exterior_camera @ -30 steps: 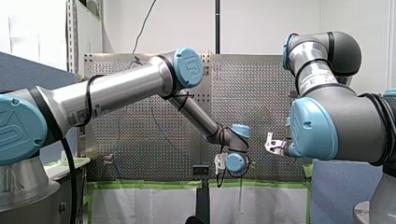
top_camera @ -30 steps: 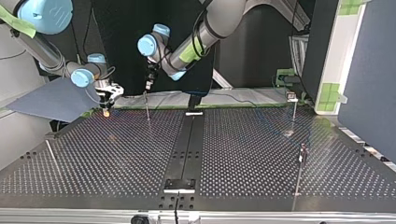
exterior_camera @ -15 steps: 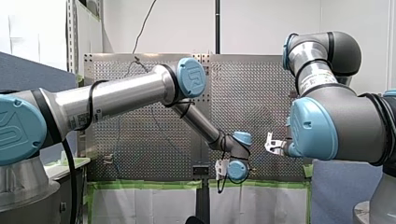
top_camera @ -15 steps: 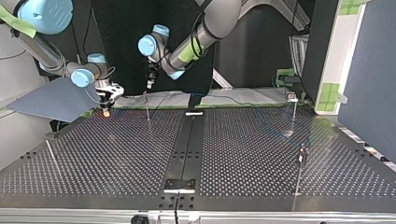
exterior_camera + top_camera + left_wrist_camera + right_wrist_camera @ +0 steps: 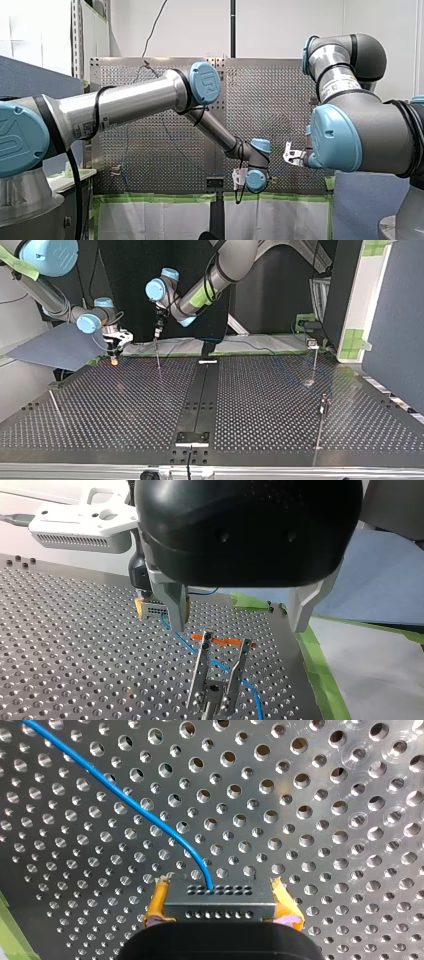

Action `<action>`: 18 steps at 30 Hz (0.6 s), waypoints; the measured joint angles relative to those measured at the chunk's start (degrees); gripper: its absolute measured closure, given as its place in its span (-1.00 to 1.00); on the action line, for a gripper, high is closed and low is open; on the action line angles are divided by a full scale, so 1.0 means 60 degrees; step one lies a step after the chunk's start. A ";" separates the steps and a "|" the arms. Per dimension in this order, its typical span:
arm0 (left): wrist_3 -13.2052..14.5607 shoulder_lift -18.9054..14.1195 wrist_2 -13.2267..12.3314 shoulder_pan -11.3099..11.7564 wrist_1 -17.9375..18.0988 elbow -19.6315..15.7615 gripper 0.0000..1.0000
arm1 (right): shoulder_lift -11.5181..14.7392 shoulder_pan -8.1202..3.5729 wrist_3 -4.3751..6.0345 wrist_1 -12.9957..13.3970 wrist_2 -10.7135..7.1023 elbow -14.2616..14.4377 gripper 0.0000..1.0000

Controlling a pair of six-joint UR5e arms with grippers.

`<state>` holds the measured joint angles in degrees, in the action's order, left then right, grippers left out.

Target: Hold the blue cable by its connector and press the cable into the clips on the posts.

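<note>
The grey connector (image 5: 220,901) sits between the yellow pads (image 5: 157,902) of my right gripper (image 5: 220,912), which is shut on it low over the perforated table. The blue cable (image 5: 125,800) leaves the connector and trails away across the holes. In the top view my right gripper (image 5: 114,354) is at the far left. My left gripper (image 5: 157,333) hangs just above a thin post (image 5: 158,355). In the left wrist view its fingers (image 5: 174,607) stand wide open over the post's forked metal clip (image 5: 218,677). The blue cable (image 5: 187,645) passes behind the clip, not in it.
More posts stand at the top view's right: one with a clip (image 5: 313,352) at the back and one (image 5: 322,420) nearer. A bare rod (image 5: 55,407) leans at the left. An orange strip (image 5: 225,641) lies across the clip. Green tape (image 5: 312,660) marks the table's edge.
My left arm has swung its gripper a little toward the top view's left and lower, closer over the post. My right arm with the connector has stayed still.
</note>
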<state>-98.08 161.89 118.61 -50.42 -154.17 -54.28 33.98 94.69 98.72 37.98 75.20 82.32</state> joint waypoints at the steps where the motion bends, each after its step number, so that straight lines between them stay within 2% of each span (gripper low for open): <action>1: 0.0000 -0.0002 0.0000 -0.0001 -0.0002 -0.0011 -1.00 | 0.0000 0.0001 0.0000 0.0001 0.0002 0.0000 1.00; 18: 0.0002 0.0000 0.0000 0.0001 -0.0069 -0.0142 -1.00 | -0.0010 -0.0001 0.0043 0.0000 0.0001 0.0000 1.00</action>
<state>-98.07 161.89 118.60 -50.42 -154.58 -55.13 33.92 94.68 98.98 37.98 75.20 82.32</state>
